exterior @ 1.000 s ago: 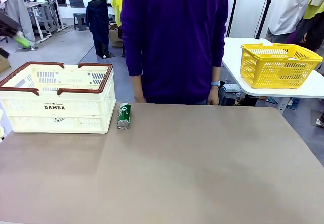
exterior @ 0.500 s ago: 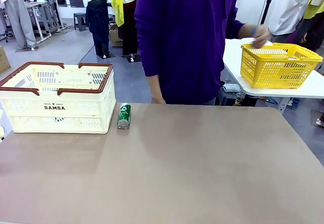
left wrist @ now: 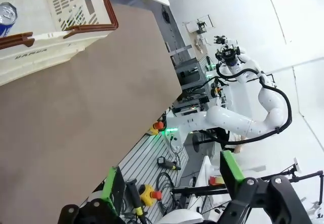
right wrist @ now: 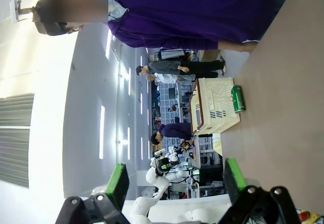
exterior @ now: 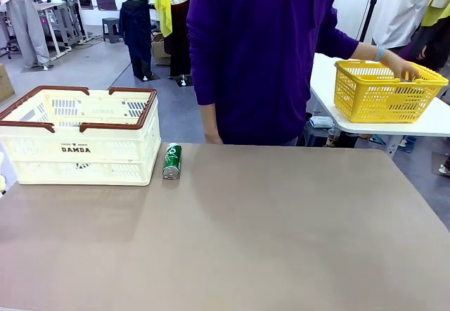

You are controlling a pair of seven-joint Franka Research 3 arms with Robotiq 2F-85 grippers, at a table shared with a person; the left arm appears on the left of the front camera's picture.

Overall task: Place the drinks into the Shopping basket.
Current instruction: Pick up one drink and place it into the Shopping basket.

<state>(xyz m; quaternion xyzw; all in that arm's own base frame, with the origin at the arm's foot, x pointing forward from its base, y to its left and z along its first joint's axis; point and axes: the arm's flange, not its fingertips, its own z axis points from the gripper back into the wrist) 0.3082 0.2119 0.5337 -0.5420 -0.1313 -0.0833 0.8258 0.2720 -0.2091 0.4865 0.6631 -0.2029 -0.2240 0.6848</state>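
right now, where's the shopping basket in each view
front view: Shopping basket at left, on the table.
left wrist view: Shopping basket in the top left corner.
right wrist view: Shopping basket right of centre, turned sideways.
shared landmark: the tan table under it.

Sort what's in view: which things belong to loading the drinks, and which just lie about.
Job in hand: green can, on the table; blue can, inside the basket; cream Shopping basket.
Lying about: yellow mesh basket, on the side table.
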